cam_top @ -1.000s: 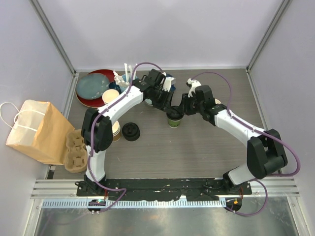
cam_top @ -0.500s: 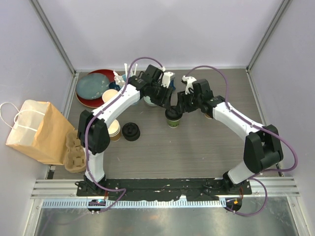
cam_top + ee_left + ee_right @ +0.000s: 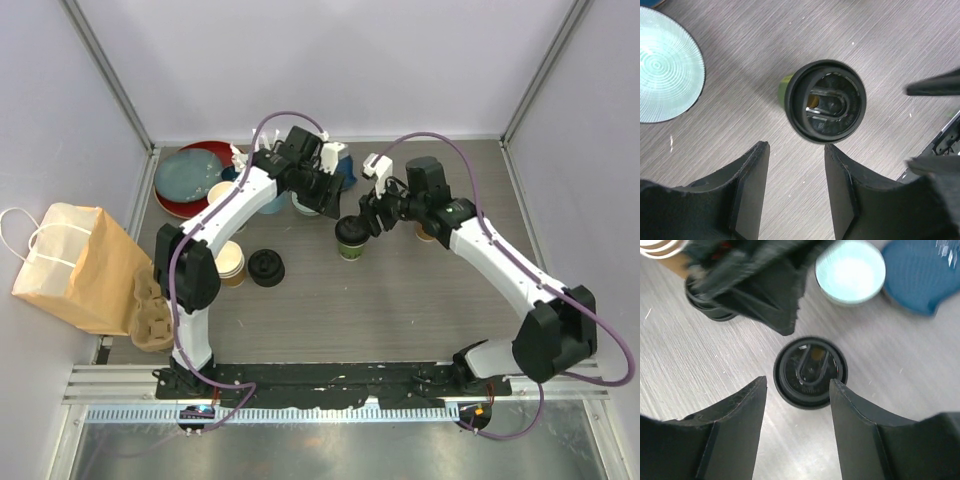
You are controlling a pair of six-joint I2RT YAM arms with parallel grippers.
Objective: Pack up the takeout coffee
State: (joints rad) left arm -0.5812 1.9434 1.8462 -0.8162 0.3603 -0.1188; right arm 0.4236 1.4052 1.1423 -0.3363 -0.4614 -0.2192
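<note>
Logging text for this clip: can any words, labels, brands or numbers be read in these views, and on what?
No text can be read in any view.
On the black lid of the green cup: faint raised marks near the rim, too small and blurred to read.
On the paper bag: plain brown side, no print visible.
On the teal plate: only concentric rings, no writing.
</note>
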